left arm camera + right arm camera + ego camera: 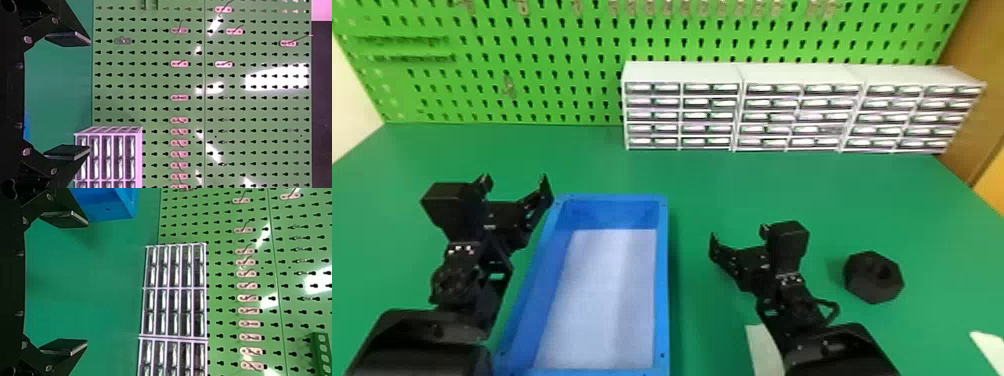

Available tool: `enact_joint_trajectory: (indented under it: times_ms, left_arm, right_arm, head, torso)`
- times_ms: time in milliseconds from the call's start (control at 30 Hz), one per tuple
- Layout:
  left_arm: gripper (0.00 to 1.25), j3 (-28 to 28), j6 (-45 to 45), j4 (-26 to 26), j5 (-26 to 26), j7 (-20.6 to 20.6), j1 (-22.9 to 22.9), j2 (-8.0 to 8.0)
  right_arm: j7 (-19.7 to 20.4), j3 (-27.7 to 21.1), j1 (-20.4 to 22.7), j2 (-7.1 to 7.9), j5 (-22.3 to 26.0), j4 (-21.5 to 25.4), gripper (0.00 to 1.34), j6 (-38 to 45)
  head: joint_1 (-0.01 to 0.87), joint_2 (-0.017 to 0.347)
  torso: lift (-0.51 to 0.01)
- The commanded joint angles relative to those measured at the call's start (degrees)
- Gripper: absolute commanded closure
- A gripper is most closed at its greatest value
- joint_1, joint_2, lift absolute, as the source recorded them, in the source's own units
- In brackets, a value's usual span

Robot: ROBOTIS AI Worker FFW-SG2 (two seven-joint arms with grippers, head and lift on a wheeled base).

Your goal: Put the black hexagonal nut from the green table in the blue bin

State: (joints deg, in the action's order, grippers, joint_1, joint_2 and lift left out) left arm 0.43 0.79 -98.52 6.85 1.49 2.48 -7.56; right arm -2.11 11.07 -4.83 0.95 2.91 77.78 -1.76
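Got left gripper [516, 186] left of centre in head view, released, with fingers wide apart, just beside upper left corner of bin [662, 280]. Got right gripper [739, 238] right of centre, released too, with fingers wide apart, between bin and nut [863, 281]. See nut at lower right of frame, on table [782, 185], near right arm [837, 347], with hole showing. See bin at lower centre, on table, with pale bottom. See drawers [682, 103] at upper right, in front of pegboard [497, 30] across top. Also see white scrap [763, 350] at bottom edge, partly behind right arm.
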Motion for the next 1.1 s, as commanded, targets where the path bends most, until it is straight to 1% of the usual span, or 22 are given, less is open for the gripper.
enact_joint_trajectory:
  times_ms: [0,800,867,933,1067]
  left_arm:
    - [0.30,-0.1,0.0,0.0,0.0,0.0,0.0,0.00]
    - [0.30,0.2,0.0,-0.1,0.0,0.0,-0.1,0.00]
    - [0.30,0.3,0.0,-0.1,0.0,0.0,0.0,0.00]
    - [0.30,0.3,0.0,-0.1,0.1,0.0,0.1,0.00]
    - [0.30,0.4,0.0,-0.1,0.1,0.0,0.1,0.00]
  right_arm:
    - [0.0,0.0,0.0,-0.07,0.0,0.0,0.22,0.0]
    - [0.0,0.0,-0.1,0.02,-0.1,0.0,0.22,0.0]
    - [-0.1,-0.3,-0.2,0.02,-1.4,0.6,0.22,0.4]
    - [0.0,-0.8,-0.3,-0.07,-1.8,1.8,0.21,2.5]
    - [0.0,-2.2,-0.7,-0.07,-2.2,2.9,0.21,3.7]
  head:
    - [0.686,0.052]
    - [0.686,0.052]
    - [0.686,0.052]
    - [0.686,0.052]
    - [0.686,0.052]
  torso:
    - [-0.097]
    - [-0.097]
    - [-0.097]
    - [-0.097]
    - [-0.097]
